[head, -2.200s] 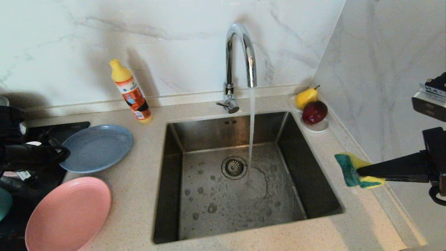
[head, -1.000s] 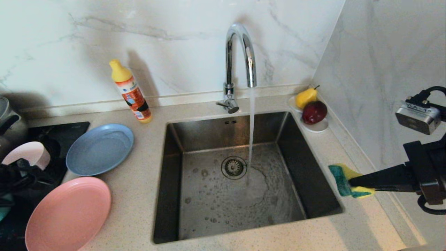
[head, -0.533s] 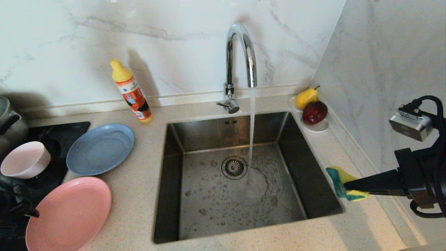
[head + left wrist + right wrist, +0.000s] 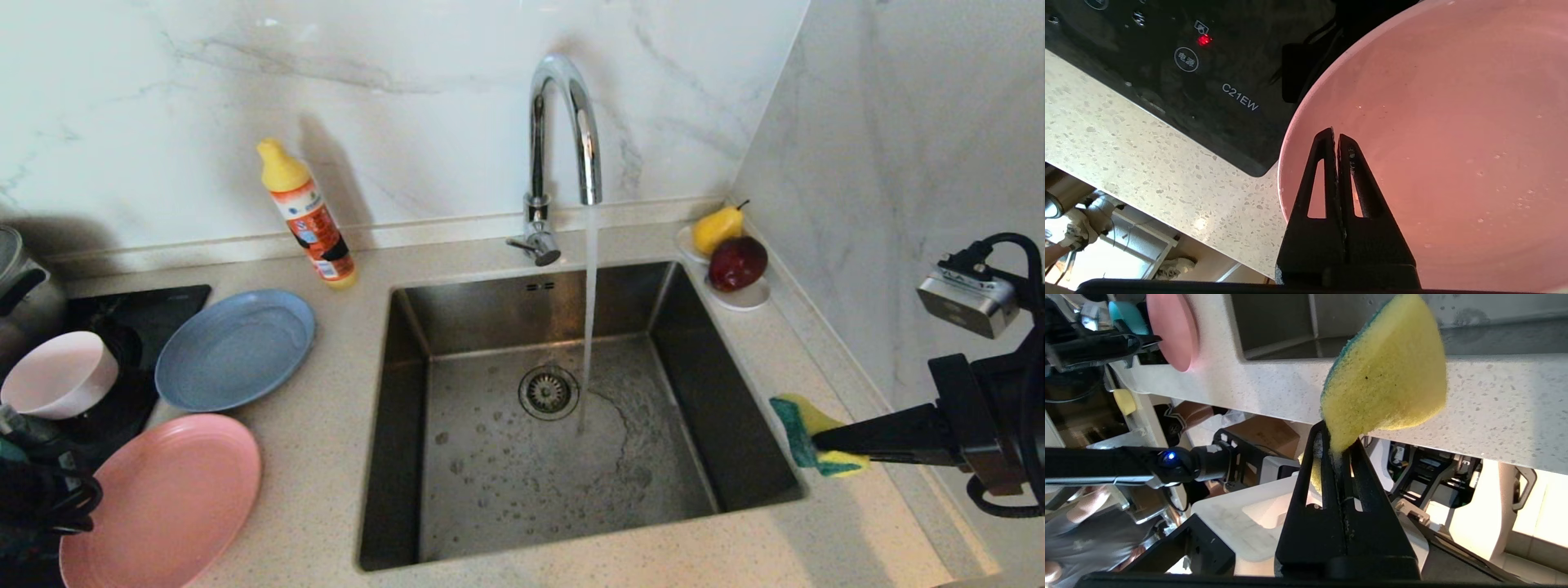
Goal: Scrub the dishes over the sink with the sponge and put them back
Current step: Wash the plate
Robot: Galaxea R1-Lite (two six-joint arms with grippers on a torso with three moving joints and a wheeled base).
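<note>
Nearest the robot, the left gripper [image 4: 1336, 134] hovers over the near rim of the salmon-pink plate [image 4: 163, 500]. Its fingers are pressed together with nothing between them, so the plate is not gripped; it lies flat on the speckled counter [image 4: 326, 457], partly overlapping the black induction hob [image 4: 1180, 69]. At the right, the right gripper [image 4: 816, 442] is clamped on the yellow-and-green sponge [image 4: 804, 433], holding it well above the counter beside the sink's right edge.

Further back, the sink [image 4: 408, 425] holds no dish. Water runs from the chrome tap [image 4: 563, 122] onto the basin floor beside the strainer drain [image 4: 548, 393]. The grey-blue plate [image 4: 235, 349] and the pale pink bowl [image 4: 59, 373] rest left of the basin, with droplets showing on the plates. The orange bottle [image 4: 309, 216] stands behind them, and the fruit dish [image 4: 739, 298] sits in the far right corner.

In my judgement, the sponge is ready, but no dish is over the sink yet; the next one, probably the pink plate, must first be picked up.
</note>
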